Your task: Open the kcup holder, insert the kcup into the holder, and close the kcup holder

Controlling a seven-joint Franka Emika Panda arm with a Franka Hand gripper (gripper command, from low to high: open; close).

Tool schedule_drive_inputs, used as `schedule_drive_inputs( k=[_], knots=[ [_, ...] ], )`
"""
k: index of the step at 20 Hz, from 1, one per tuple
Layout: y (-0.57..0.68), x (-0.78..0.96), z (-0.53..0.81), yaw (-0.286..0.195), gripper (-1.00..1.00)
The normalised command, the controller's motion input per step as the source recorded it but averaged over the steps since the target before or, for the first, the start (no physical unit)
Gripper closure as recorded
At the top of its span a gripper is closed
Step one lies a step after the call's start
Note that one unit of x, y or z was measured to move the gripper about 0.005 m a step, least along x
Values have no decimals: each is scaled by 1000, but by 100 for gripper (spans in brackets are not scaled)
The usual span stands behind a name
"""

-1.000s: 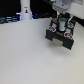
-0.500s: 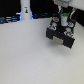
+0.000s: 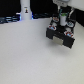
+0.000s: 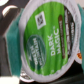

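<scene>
plain white tabletop point(image 3: 25, 55) | kcup point(image 4: 47, 42) is clamped in the gripper point(image 3: 62, 21), green top filling the wrist view | it's held right above the kcup holder point(image 3: 61, 36), tray slots straight below

Kcup point(image 4: 46, 41) lid: glossy printed foil, green, smooth. Holder point(image 3: 61, 35) looks like matt black plastic. Tabletop point(image 3: 25, 55) plain white, matt, smooth.

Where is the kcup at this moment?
The kcup fills the wrist view, close under the gripper, which hangs over the kcup holder at the exterior view's upper right.
</scene>
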Motion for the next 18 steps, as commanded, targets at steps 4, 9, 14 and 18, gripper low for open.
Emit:
schedule_drive_inputs(
  k=[4, 9, 14, 18],
  knots=[
    [2, 25, -190, -21, 100],
    [29, 95, -233, -18, 100],
    [58, 113, -274, -11, 100],
    [20, 15, -133, 0, 100]
  ],
)
